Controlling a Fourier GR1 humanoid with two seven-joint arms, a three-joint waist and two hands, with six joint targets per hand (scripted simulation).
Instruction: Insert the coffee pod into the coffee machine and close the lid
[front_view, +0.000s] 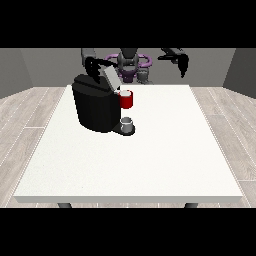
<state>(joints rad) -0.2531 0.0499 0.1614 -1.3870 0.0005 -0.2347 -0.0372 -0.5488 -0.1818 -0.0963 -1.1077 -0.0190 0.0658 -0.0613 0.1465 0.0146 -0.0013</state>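
The lid (110, 76) of the coffee machine (95, 104) stands raised with the hand at the view's left (91, 66) at it, finger state indeterminate, so closing remains; the coffee pod is not discernible, possibly already seated.

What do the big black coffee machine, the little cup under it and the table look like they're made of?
The coffee machine looks like matte black plastic: dark, smooth, with hardly any shine. Its raised lid is pale grey, possibly plastic or brushed metal; I can't tell which. The cup is grey with a soft sheen, perhaps metal or glazed ceramic. The table has a flat, even white top, like laminate or painted board.
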